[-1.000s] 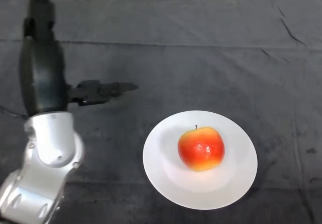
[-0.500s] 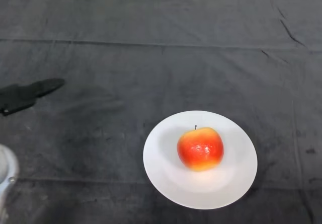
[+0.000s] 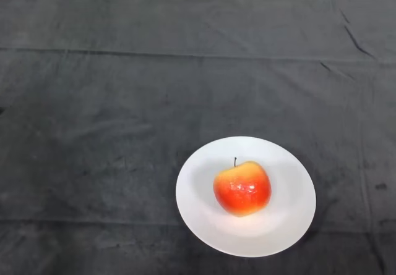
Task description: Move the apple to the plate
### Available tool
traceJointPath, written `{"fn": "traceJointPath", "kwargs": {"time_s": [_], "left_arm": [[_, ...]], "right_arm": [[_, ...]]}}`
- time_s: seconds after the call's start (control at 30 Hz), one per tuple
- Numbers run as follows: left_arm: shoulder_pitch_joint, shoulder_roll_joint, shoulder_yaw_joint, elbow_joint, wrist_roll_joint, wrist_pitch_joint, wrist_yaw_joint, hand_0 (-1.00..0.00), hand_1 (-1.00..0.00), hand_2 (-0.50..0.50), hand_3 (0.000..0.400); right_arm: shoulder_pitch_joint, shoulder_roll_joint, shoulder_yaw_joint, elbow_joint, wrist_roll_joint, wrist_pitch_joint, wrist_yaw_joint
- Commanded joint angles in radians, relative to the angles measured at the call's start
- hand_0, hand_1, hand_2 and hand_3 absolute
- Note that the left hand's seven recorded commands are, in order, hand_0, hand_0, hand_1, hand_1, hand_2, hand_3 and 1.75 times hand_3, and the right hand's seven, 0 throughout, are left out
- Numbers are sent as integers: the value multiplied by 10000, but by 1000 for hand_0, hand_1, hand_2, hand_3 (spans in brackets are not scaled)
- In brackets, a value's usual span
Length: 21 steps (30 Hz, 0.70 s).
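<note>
**Apple seated on plate**

The apple rests on the white plate, in contact with its surface and sitting close to the plate's centre, offset slightly toward 9 o'clock. The fruit stands upright: its thin dark stem points up toward 12 o'clock. Its skin is red with a yellow-orange band near the top and along the lower edge.

The plate is round and lies flat on the dark cloth covering the table. Measured from the centre of the view, the plate occupies the 5 o'clock sector, with its lower rim near the bottom edge of the view.

The cloth shows shallow creases, including a long horizontal fold toward 12 o'clock and short wrinkles toward 2 o'clock.

The hand does not appear in the head view, so its state cannot be told.
</note>
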Motion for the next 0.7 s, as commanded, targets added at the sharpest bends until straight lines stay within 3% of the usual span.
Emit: {"fn": "traceJointPath", "kwargs": {"time_s": [0.03,0.33,0.7], "left_arm": [[403,460,539,-682,-62,-406,-58,0,0,0,0],[820,291,1562,-549,-126,-705,-92,0,0,0,0],[623,7,1551,-328,258,-677,146,0,0,0,0]], "right_arm": [[-135,-225,-24,-40,196,-12,-8],[-136,-226,-25,-37,198,-12,-8],[-137,-228,-26,-34,199,-12,-8]]}}
